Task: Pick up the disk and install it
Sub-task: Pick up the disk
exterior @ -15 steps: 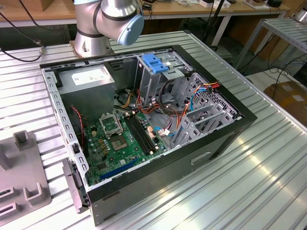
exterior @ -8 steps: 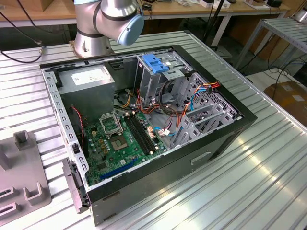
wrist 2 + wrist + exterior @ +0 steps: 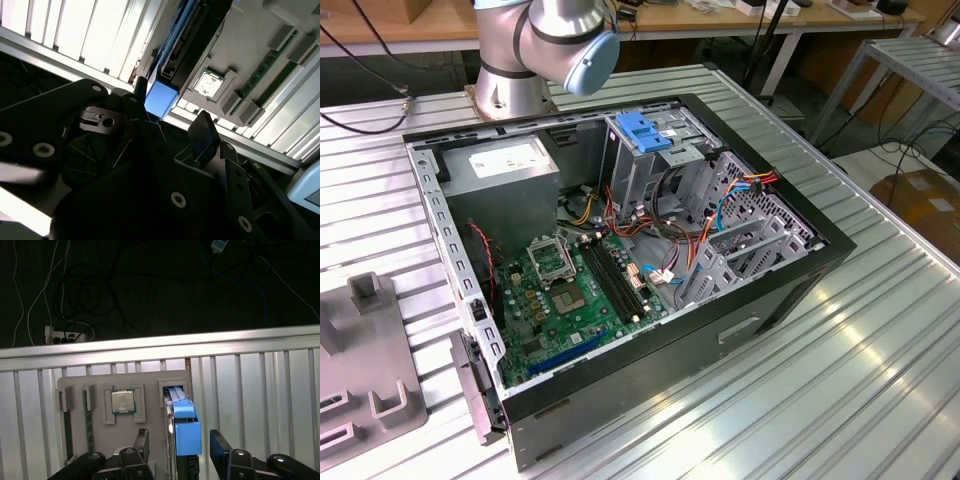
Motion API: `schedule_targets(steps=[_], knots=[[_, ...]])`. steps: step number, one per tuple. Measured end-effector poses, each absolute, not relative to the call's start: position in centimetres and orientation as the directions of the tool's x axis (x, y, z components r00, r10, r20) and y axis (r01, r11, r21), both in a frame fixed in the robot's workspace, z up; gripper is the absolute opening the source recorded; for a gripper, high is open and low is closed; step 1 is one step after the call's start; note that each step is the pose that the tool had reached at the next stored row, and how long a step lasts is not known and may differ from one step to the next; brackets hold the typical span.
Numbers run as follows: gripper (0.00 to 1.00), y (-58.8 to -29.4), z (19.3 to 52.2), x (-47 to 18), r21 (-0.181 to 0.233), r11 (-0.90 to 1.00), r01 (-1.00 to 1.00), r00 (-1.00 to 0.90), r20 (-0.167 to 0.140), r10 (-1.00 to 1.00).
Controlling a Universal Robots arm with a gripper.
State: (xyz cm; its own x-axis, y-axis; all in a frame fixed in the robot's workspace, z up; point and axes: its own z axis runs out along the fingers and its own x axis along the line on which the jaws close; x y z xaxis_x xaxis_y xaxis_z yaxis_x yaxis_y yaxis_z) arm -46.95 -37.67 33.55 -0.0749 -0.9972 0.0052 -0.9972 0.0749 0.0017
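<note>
Wide apart, the pincer [image 3: 180, 434] straddles the disk [image 3: 187, 432], one finger on either side and neither clearly touching it. The disk stands on edge in a slot of the grey holder plate [image 3: 150, 381], its blue carrier rail towards the camera in the first wrist view. A processor chip [image 3: 122, 401] lies in the recess just beside it, and a green memory stick [image 3: 89, 427] sits in a further slot. The plate rests on the slatted metal table [image 3: 250, 390]. In the exterior view the open computer case [image 3: 770, 300] lies near the arm's base [image 3: 505, 80]

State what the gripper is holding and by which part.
Nothing is held: the gripper is open; its fingers flank the disk at its blue end without touching.
</note>
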Motion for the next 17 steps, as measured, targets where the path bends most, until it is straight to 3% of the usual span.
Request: schedule_targets(steps=[15, 17], knots=[[0.6, -37.2, 31.2, -47.2, 0.001, 0.075, -0.997, -0.075, 0.005, -0.997], [0.59, -37.1, 29.6, -47.2, 0.002, 0.075, -0.997, -0.075, 0.005, -0.997]])
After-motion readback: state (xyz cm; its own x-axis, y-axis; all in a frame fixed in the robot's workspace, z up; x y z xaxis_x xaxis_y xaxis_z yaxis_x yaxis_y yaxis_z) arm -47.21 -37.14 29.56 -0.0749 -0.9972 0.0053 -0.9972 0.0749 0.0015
